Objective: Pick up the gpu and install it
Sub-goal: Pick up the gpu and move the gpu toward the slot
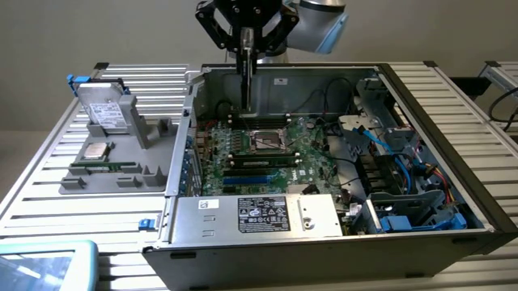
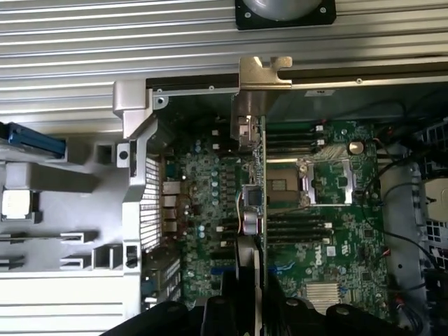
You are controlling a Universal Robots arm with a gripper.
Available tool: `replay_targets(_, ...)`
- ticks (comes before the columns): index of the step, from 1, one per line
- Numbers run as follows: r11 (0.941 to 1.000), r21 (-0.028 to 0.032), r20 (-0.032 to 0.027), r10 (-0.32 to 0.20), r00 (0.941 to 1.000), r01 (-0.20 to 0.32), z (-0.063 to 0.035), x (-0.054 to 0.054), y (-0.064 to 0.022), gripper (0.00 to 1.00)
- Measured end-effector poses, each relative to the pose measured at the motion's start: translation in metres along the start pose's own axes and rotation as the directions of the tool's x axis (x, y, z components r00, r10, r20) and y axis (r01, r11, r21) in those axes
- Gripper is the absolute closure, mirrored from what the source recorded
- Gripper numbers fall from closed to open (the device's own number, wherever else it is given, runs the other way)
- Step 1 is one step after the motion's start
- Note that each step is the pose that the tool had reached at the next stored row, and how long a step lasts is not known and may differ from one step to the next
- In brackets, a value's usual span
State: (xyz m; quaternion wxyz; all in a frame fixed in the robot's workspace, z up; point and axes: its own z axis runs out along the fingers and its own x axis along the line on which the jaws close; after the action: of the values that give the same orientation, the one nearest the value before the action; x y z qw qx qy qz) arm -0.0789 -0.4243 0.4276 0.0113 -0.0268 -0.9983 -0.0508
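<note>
The gpu [image 1: 246, 79] hangs upright and edge-on over the back of the open computer case [image 1: 453, 115]. My gripper [image 1: 246, 37] is shut on its top edge. The card's lower end sits just above the motherboard [image 1: 275, 154], near the rear wall. In the wrist view the gpu [image 2: 253, 182] runs as a thin line across the motherboard [image 2: 322, 210]. Its metal bracket [image 2: 256, 77] reaches the case's rear edge. My gripper [image 2: 250, 311] clamps the card's near end.
A grey tray [image 1: 154, 173] at the exterior view's left carries a metal drive [image 1: 105, 112], a processor [image 1: 97, 150] and a green memory stick [image 1: 101, 163]. The power supply [image 1: 259, 215] fills the case's near side. Cables and blue drive bays [image 1: 413, 200] crowd its right.
</note>
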Motion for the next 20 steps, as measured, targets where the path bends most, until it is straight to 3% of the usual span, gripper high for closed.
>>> replay_targets(15,1.0000,0.0000,-0.0015,0.000,1.0000,0.000,0.0055,-0.066,-0.0084,0.73)
replay_targets(20,1.0000,0.0001,-0.0020,0.000,1.0000,0.000,0.0054,-0.068,-0.0089,0.73)
